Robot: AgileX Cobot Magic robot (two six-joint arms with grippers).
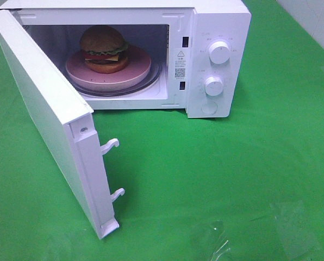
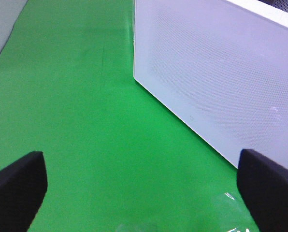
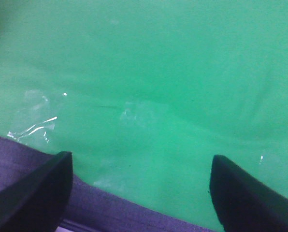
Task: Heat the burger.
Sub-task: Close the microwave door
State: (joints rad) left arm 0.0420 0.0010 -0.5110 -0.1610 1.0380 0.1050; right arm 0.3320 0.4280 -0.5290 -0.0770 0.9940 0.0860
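Note:
The burger (image 1: pixel 103 49) sits on a pink round plate (image 1: pixel 130 75) inside the white microwave (image 1: pixel 219 22), on its glass turntable. The microwave door (image 1: pixel 48 114) stands swung wide open toward the front left. Neither gripper shows in the exterior high view. In the left wrist view my left gripper (image 2: pixel 141 188) is open with nothing between its dark fingers (image 2: pixel 16 186), hovering over the green cloth, and the outer face of the door (image 2: pixel 221 67) lies ahead of it. My right gripper (image 3: pixel 141 191) is open and holds nothing, above bare green cloth.
Two round knobs (image 1: pixel 220 53) and a button sit on the microwave's right panel. Two latch hooks (image 1: pixel 111 145) stick out from the door's edge. Clear plastic wrap (image 1: pixel 216 239) lies on the green cloth (image 1: pixel 232 174) near the front edge.

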